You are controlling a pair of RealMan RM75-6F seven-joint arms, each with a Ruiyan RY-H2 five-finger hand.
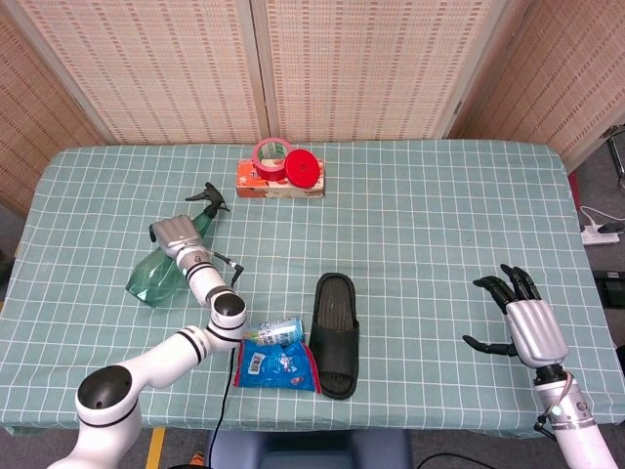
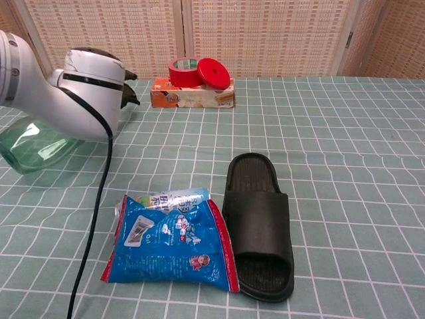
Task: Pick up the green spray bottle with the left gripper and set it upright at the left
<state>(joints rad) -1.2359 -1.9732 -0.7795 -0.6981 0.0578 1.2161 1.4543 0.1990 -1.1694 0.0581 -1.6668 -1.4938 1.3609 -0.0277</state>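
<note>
The left robot hand (image 1: 175, 236) is grasping the translucent green plastic spray bottle (image 1: 154, 277); only the head view is showing the right robot hand (image 1: 518, 318), released.

spray bottle (image 1: 156, 275) green | slipper (image 1: 335, 334) black | tablecloth (image 1: 430, 225) green-white checked

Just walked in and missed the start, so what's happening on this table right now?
The robot's left hand is on the neck of the green spray bottle, which is tilted, nozzle toward the far edge, not yet upright; whether it has left the checked tablecloth is unclear. The right hand hovers open near the right edge, holding nothing. A black slipper, a blue snack bag and a box with red tape lie untouched.
</note>
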